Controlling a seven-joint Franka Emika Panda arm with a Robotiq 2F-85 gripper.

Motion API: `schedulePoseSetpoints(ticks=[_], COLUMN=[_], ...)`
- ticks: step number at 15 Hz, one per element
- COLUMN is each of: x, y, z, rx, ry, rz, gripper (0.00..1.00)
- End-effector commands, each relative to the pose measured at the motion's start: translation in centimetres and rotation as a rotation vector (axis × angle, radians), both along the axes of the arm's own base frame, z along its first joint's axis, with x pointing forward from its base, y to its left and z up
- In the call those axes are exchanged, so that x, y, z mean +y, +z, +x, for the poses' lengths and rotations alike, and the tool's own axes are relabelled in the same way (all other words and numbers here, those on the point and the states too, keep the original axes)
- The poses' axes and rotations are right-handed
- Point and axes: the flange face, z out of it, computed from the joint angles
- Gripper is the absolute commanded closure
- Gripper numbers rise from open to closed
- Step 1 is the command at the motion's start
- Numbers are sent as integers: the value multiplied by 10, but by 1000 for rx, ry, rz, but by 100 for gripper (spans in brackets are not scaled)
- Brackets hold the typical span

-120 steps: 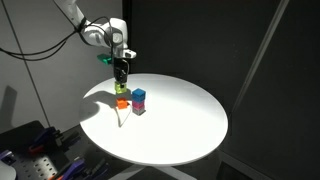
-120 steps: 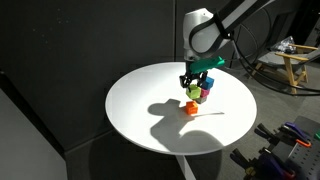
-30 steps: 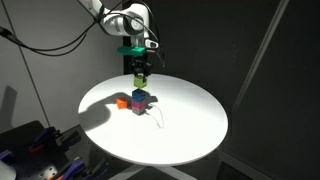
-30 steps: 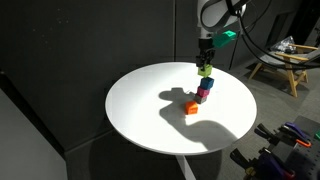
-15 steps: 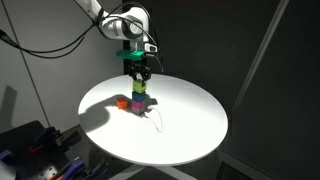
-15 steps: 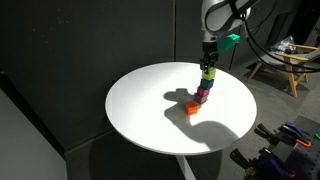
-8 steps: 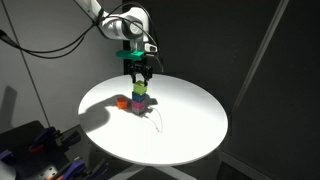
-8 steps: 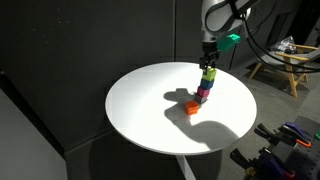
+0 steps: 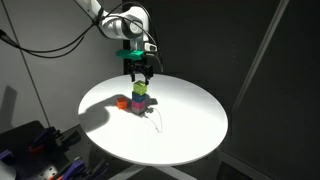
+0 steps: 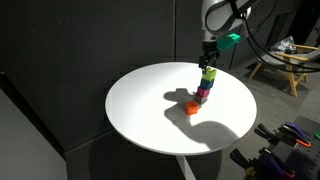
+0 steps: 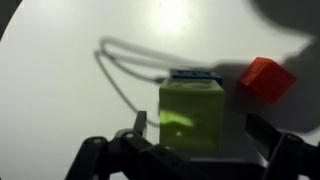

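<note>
In an exterior view we see the gripper (image 9: 140, 71) right over the green block (image 9: 140, 88), which tops a stack (image 9: 140, 98) on the table (image 9: 190, 135); an orange block (image 9: 122, 101) lies beside it. In an exterior view the stack (image 10: 205, 88) stands near the table's middle. In the wrist view the jaws stand open astride the green block (image 11: 192, 115).

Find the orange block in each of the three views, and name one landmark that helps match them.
In an exterior view: orange block just left of the stack.
In an exterior view: orange block at the stack's foot, lower left.
Wrist view: orange block at upper right.
Shared landmark: the green block topping the stack.
</note>
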Motion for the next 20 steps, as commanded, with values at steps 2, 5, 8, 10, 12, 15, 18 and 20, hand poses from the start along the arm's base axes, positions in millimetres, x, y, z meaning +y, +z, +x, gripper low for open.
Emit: schedulePoseSetpoints(ticks=[2, 5, 8, 10, 12, 15, 18, 20], x=[9, 26, 43, 52, 60, 66, 68, 69], y=[29, 49, 65, 72, 80, 92, 104, 112], z=[-11, -11, -17, -23, -33, -50, -68, -77], rx=[-25, -43, -52, -54, -54, -63, -89, -110], ry=[-44, -103, -174, -193, -184, -128, -78, -55], rz=[-6, 0, 2, -1, 3, 15, 47, 78], gripper=[0, 0, 0, 0, 0, 0, 0, 0])
